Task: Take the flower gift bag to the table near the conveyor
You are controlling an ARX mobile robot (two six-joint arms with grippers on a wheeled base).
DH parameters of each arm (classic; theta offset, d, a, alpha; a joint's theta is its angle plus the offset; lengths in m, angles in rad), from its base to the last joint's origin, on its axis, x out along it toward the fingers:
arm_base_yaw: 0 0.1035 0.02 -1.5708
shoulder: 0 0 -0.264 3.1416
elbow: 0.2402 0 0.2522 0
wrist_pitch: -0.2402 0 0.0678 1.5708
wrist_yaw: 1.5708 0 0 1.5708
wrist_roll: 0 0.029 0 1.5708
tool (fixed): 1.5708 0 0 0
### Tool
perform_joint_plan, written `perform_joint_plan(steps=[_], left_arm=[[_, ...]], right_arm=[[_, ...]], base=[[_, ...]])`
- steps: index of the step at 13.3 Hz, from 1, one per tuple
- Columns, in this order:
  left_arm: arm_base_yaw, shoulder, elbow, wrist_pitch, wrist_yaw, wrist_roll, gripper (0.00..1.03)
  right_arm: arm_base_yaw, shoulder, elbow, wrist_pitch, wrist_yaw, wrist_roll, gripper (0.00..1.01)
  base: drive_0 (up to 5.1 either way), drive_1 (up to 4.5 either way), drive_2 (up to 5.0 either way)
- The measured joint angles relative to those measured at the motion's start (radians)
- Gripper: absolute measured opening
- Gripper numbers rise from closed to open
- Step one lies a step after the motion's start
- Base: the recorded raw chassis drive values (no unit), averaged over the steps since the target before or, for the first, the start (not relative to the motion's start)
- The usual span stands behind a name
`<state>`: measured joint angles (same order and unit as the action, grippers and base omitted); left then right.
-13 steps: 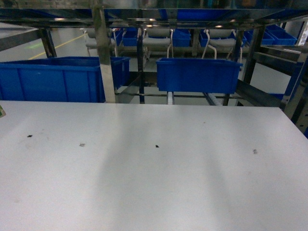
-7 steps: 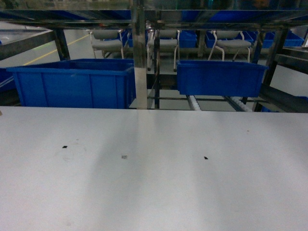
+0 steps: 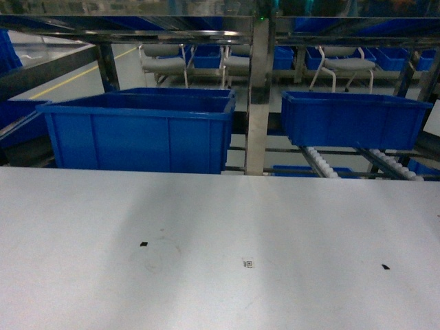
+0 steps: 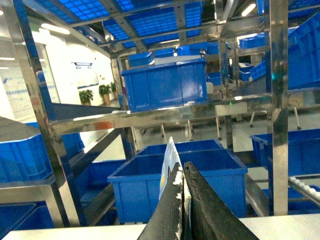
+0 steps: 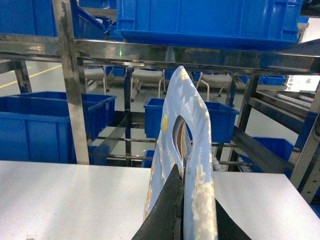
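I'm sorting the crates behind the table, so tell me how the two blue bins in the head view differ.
The left bin looks wider and taller than the right bin. The left bin's base drops behind the table edge, while the right bin sits higher, its underside clear above the white rollers of the rack. The steel post stands between them. Both are blue, rectangular, open-topped plastic.

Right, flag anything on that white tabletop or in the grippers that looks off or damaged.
Nothing spilled or broken. The matte white table carries only small dark specks and a tiny code sticker. The pale blue flowered gift bag's cut-out handle, pinched in the right gripper, has white patches that are printed flowers, not scuffs.
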<state>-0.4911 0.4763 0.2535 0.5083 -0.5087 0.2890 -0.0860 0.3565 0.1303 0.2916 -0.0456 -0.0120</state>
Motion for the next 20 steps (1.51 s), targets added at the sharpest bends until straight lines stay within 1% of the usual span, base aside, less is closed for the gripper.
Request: perform_joint_plan(steps=[4,5,8,17,18,19,20], left_arm=[[-0.004,0.002,0.0,0.0,0.016,0.0,0.02],[0.002,-0.002,-0.001,0.002,0.0,0.0,0.02],[0.002,-0.002,-0.001,0.003,0.008,0.001,0.02],[0.0,0.0,-0.001,0.001,0.005,0.003,0.02],[-0.001,0.0,-0.001,0.001,0.008,0.003,0.02],[-0.003,0.0,-0.001,0.001,0.011,0.003,0.02],[-0.003,0.0,-0.001,0.001,0.01,0.003,0.02]], right_arm=[[0.0,0.002,0.0,-0.005,0.01,0.0,0.02],[0.0,0.001,0.0,0.001,-0.001,0.0,0.02],[-0.001,0.0,-0.001,-0.003,0.01,-0.001,0.02],[-0.001,0.002,-0.001,-0.002,0.003,-0.001,0.02],[-0.039,0.033,-0.011,0.055,-0.054,-0.006,0.02],[-0.09,0.103,-0.023,0.127,-0.102,-0.003,0.02],[-0.122,0.201,-0.039,0.218,-0.139,-0.004,0.02]], base=[[-4.1,4.48,-0.5],[-4.1,4.48,-0.5],[-4.1,4.48,-0.5],[-4.1,4.48,-0.5],[-4.1,4.48,-0.5],[-4.1,4.48,-0.5],[-4.1,4.48,-0.5]])
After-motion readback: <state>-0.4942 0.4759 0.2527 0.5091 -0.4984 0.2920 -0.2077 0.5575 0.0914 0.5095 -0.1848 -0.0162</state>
